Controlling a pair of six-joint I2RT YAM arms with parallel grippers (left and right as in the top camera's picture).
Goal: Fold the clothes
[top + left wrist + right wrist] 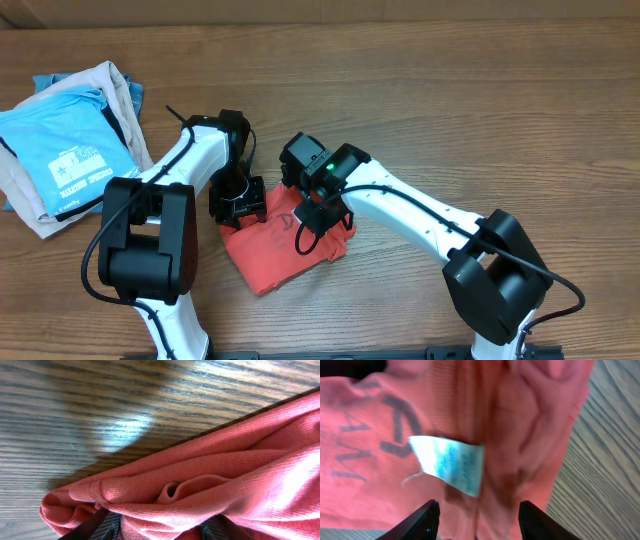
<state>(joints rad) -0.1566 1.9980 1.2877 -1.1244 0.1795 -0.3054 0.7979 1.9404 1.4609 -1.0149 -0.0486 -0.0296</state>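
Note:
The coral-red T-shirt [283,250] lies bunched into a small folded bundle on the table in front of both arms. My left gripper [238,205] is at the bundle's left upper edge. In the left wrist view its fingers [160,530] stand wide apart with a thick ridge of red fabric [225,475] bulging between them. My right gripper [322,215] is over the bundle's right upper part. In the right wrist view it [479,521] is open just above the shirt [520,425], by the white tag [449,464] and dark lettering [395,420].
A light blue printed T-shirt [70,150] lies on beige folded garments [105,80] at the back left. The wooden table [450,90] stretches to the right and behind the arms.

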